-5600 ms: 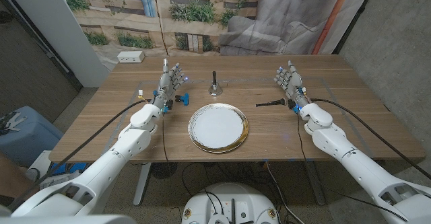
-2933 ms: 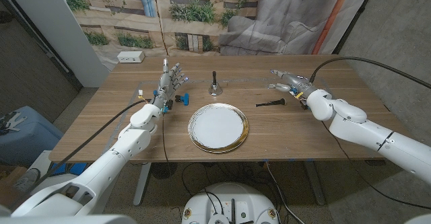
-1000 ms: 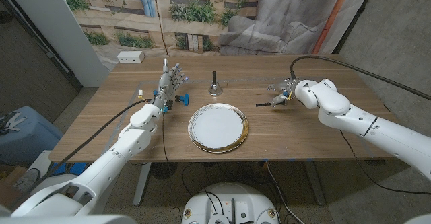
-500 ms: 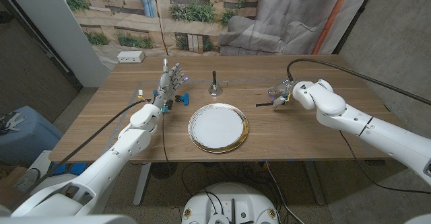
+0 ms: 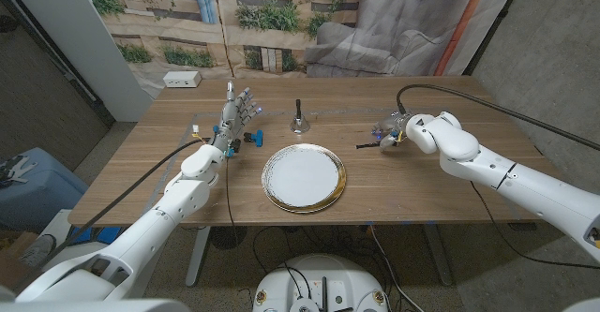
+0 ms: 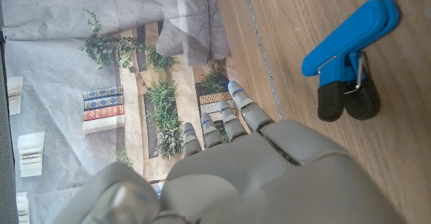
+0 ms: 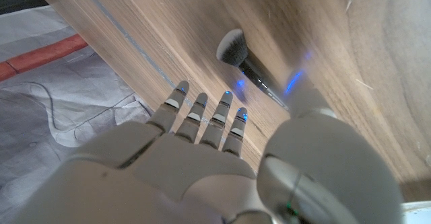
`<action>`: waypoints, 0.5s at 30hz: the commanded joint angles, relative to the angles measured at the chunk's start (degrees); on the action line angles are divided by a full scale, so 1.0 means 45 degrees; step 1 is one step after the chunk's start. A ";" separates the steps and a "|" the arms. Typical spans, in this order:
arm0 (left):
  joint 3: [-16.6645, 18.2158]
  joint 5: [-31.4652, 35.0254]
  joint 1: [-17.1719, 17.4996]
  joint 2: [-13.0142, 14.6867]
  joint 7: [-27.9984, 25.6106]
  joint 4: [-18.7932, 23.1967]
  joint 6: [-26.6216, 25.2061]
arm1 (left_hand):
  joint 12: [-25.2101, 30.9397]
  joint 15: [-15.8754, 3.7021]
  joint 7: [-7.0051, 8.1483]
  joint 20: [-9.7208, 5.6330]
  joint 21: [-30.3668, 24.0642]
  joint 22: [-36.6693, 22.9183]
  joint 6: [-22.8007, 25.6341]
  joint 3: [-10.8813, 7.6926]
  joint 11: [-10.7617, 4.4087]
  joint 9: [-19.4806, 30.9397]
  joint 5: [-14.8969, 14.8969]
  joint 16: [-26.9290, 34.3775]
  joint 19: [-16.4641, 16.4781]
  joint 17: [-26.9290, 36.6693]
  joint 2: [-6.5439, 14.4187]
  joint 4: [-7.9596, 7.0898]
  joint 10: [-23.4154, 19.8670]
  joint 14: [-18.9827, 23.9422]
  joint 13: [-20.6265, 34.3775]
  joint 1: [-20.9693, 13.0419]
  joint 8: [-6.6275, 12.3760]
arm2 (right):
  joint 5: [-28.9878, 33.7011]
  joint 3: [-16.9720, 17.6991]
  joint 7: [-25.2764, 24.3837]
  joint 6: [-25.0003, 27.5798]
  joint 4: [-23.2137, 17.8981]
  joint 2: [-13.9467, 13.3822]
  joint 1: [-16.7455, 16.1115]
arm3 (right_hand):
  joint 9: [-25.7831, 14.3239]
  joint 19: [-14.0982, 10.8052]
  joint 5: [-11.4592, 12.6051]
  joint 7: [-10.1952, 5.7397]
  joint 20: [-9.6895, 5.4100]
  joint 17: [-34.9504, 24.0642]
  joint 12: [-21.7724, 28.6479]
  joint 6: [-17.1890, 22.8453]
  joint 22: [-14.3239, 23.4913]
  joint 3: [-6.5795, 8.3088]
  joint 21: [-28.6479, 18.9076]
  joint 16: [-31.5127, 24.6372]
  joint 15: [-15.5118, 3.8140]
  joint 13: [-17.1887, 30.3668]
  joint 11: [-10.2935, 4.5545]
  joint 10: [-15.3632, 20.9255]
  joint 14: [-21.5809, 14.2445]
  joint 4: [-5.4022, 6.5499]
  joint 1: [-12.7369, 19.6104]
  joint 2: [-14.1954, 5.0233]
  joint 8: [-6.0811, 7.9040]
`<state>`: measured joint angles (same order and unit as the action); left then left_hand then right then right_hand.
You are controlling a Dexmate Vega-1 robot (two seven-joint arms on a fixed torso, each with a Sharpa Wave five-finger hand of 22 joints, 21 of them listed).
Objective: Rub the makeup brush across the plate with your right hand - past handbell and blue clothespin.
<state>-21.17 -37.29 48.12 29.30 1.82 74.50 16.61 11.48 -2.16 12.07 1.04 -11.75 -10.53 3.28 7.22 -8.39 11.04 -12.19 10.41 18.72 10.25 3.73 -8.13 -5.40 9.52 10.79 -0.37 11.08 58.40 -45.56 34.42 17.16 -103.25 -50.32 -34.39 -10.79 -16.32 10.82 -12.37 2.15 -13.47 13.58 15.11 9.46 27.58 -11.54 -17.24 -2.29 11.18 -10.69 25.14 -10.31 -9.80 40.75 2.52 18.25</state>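
Observation:
A black makeup brush (image 5: 364, 146) lies on the table right of the white gold-rimmed plate (image 5: 303, 177). My right hand (image 5: 392, 129) hovers over the brush's handle end with its fingers apart and nothing held. In the right wrist view the brush (image 7: 244, 58) lies beyond the outstretched fingers (image 7: 202, 116), and the thumb covers the handle's end. The handbell (image 5: 298, 117) stands behind the plate. The blue clothespin (image 5: 251, 140) lies left of the plate, beside my upright, open left hand (image 5: 236, 115). The left wrist view shows the clothespin (image 6: 347, 46) past that hand (image 6: 269, 170).
A white box (image 5: 182, 79) sits at the table's far left corner. A printed backdrop and grey sheets hang behind the table. Bare wood stretches in front of the plate and to the right of my right arm.
My right hand has swung in from the right, turned down over the brush handle and crept slightly left in the last second. The left hand, plate, bell and clothespin have not moved.

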 commanded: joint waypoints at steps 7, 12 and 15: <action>-0.0005 0.0003 -0.0002 -0.0005 -0.0001 0.0002 -0.0008 | 0.0094 -0.0164 0.0129 0.0001 -0.0055 -0.0058 -0.0013 0.0021 -0.0146 0.0029 -0.0042 0.0040 0.0088 0.0021 0.0183 -0.0089 0.0003 0.0082 0.0034 0.0017 0.0046 | 0.0009 0.0173 -0.1319 -0.0250 0.0313 -0.0053 -0.0433 | -0.0133 -0.0423 -0.0066 -0.0030 -0.0122 -0.0115 0.0066 0.1501 0.0076 -0.0154 0.0017 -0.0426 -0.0868 0.0010 -0.0358 0.1378 -0.0705 0.0024 0.0394 -0.0245 0.0553; -0.0004 0.0001 0.0000 -0.0002 0.0001 0.0004 -0.0009 | 0.0093 -0.0162 0.0129 0.0013 -0.0056 -0.0058 -0.0014 0.0021 -0.0139 0.0029 -0.0042 0.0037 0.0090 0.0021 0.0184 -0.0089 0.0006 0.0075 0.0034 0.0017 0.0045 | -0.0049 0.0270 -0.1882 -0.0203 0.0320 -0.0134 -0.0707 | -0.0170 -0.0641 -0.0115 -0.0038 -0.0171 -0.0136 0.0021 0.2105 0.0077 -0.0275 0.0006 -0.0627 -0.1111 0.0021 -0.0396 0.1943 -0.1116 0.0009 0.0590 -0.0181 0.0787; -0.0003 0.0000 0.0000 -0.0003 0.0002 0.0003 -0.0008 | 0.0096 -0.0162 0.0129 0.0011 -0.0055 -0.0058 -0.0017 0.0021 -0.0156 0.0029 -0.0042 0.0038 0.0088 0.0021 0.0185 -0.0089 -0.0003 0.0077 0.0034 0.0017 0.0044 | -0.0105 0.0325 -0.2145 -0.0125 0.0359 -0.0156 -0.0848 | -0.0187 -0.0725 -0.0132 -0.0043 -0.0221 -0.0152 0.0002 0.2430 0.0079 -0.0346 0.0014 -0.0730 -0.1318 0.0028 -0.0404 0.2284 -0.1315 0.0015 0.0696 -0.0153 0.0916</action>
<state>-21.18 -37.28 48.12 29.28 1.81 74.51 16.60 11.48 -2.16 12.07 1.03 -11.75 -10.53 3.28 7.22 -8.39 11.04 -12.19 10.41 18.72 10.25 3.73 -8.13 -5.40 9.52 10.79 -0.38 11.08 58.56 -44.80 28.97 16.31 -102.10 -50.50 -36.31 -11.35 -18.90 10.37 -12.57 1.25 -13.99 13.57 24.95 9.67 26.28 -11.54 -19.96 -2.24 11.19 -12.37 34.24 -15.24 -9.66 43.26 1.74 21.84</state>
